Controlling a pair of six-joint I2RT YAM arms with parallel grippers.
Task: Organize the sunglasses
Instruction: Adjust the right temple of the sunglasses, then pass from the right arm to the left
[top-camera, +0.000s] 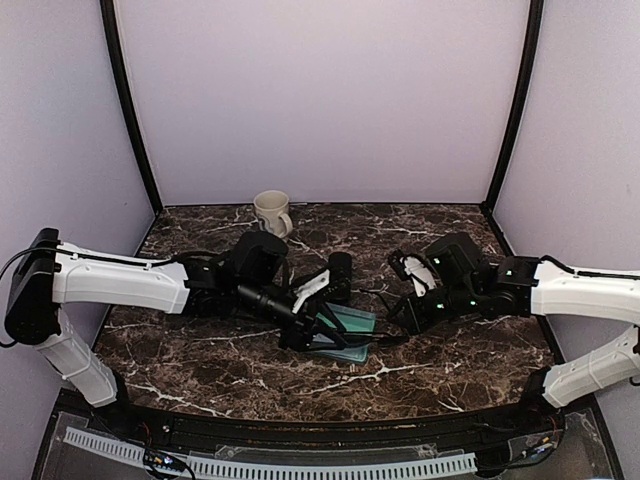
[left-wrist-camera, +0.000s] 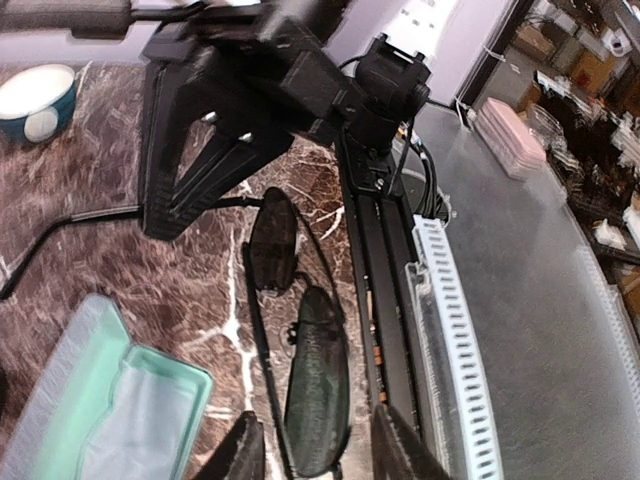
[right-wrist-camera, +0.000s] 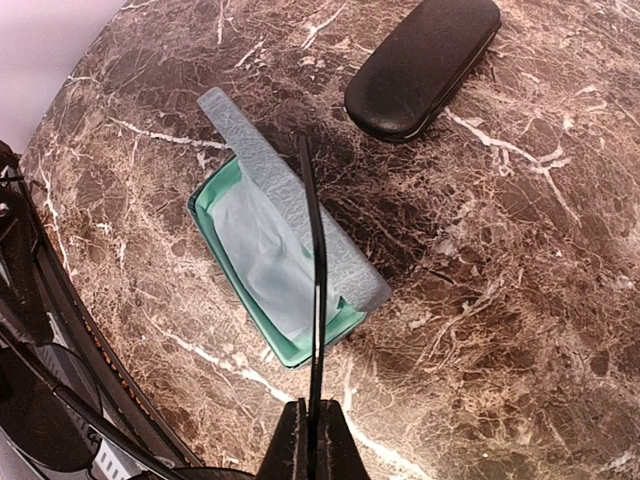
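A: Where are the glasses relative to the grippers?

B: The thin-framed sunglasses (left-wrist-camera: 315, 385) are off the table, between both arms. Right gripper (right-wrist-camera: 312, 440) is pinched tight on one temple (right-wrist-camera: 316, 250), which runs to 12 o'clock over the open case (right-wrist-camera: 262, 262). Left gripper (left-wrist-camera: 320, 455) straddles one lens with its jaws partly apart. There's a gap on one side, so not clamped.

A: Look?

B: Thin wire rim, two dark oval lenses. The second lens sits at 12 o'clock from the left fingers.

A: View differences?

B: Only the left wrist view shows the lenses clearly. The right wrist view adds the closed black case (right-wrist-camera: 425, 65) at 1 o'clock. The top view adds a mug (top-camera: 272, 212) at 11 o'clock from the open case, but the glasses barely read there.
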